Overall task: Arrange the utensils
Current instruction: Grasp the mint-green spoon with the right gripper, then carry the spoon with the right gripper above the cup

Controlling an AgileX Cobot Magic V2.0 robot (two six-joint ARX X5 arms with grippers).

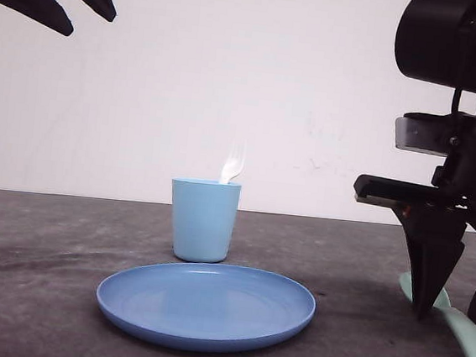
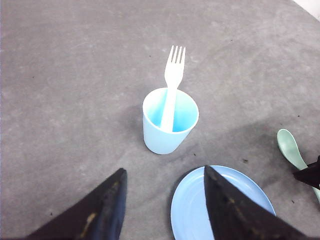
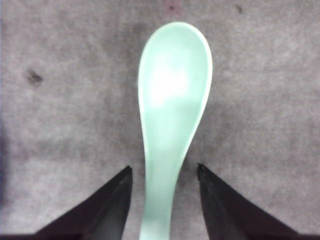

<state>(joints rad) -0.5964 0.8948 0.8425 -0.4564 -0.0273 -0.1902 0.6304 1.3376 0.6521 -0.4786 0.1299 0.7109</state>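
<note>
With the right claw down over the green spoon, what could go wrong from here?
1. The right claw is open astride the spoon, whose thin handle lies flat on the table; closing could pinch it loosely and let it slip or flip.
2. The cup already holds the fork leaning on its rim; dropping the spoon in might tip the light cup.
3. The plate lies beside the cup, so a low carry could clip it.

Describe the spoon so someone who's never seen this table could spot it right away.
Start from the round blue plate at the front of the grey table; the spoon lies flat to its right, between the open jaws of the right gripper. It is mint green with an oval bowl, unlike the white fork standing in the cup.
</note>
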